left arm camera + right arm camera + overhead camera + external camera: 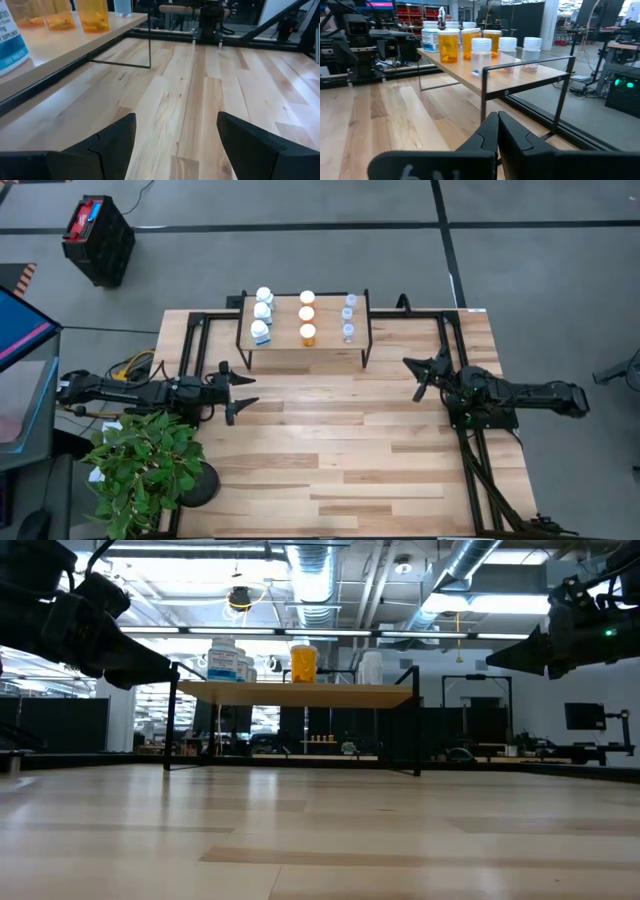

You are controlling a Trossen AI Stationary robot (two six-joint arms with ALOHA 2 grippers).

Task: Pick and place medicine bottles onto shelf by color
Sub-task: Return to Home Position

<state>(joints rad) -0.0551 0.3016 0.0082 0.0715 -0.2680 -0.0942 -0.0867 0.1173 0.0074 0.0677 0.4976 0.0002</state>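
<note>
The shelf (325,347) stands on thin black legs at the table's far middle. On it stand three columns of bottles: white (262,311) on the left, orange with white caps (307,314) in the middle, clear bluish (348,314) on the right. They also show in the low view (303,663) and the right wrist view (481,52). My left gripper (252,389) is open and empty above the table, left of and nearer than the shelf; its own view (176,130) shows only bare wood between the fingers. My right gripper (408,363) is shut and empty, right of the shelf.
A potted green plant (145,465) stands at the table's near left corner. Black frame rails (470,450) run along the table's edges. A black crate (98,240) sits on the floor beyond the table. Bare wooden tabletop (340,450) lies between the arms.
</note>
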